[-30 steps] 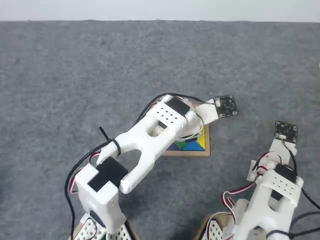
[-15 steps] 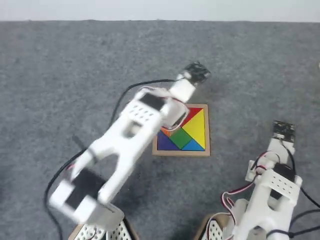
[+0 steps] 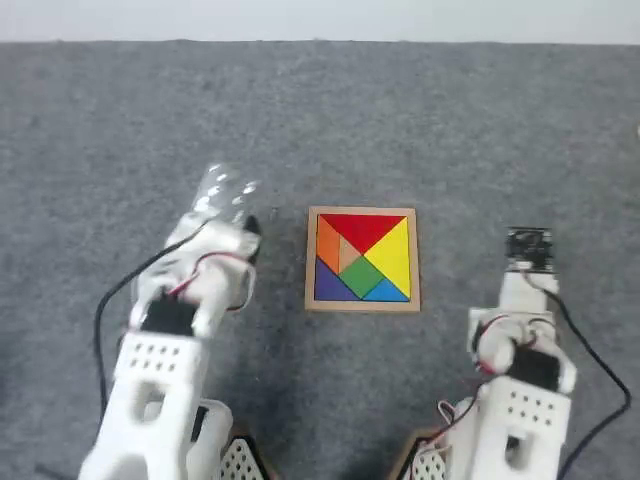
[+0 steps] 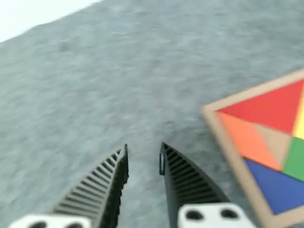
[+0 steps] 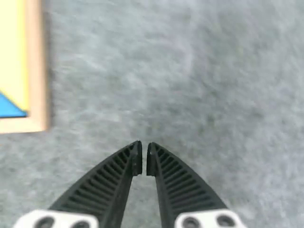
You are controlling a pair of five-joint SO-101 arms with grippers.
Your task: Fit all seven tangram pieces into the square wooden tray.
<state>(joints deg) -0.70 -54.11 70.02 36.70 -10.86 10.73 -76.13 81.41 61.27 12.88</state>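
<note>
The square wooden tray [image 3: 362,211] lies mid-table with coloured pieces packed flush inside: a red triangle [image 3: 362,228], yellow [image 3: 395,258], orange [image 3: 327,250], a tan piece [image 3: 347,257], green [image 3: 362,277], purple-blue [image 3: 328,285] and light blue [image 3: 388,291]. My left arm [image 3: 205,270] stands left of the tray. In its wrist view my left gripper [image 4: 144,149] is open and empty above the carpet, beside the tray's rim [image 4: 223,137]. My right arm [image 3: 520,340] stands right of the tray. My right gripper [image 5: 143,156] is shut and empty over carpet, off the tray's corner [image 5: 37,71].
Grey carpet [image 3: 320,120] covers the whole table, with a pale wall along the far edge. No loose pieces lie outside the tray. Both arm bases sit at the near edge.
My left arm has swung back from over the tray to its left side, uncovering the filled tray. The right arm has shifted slightly toward the tray.
</note>
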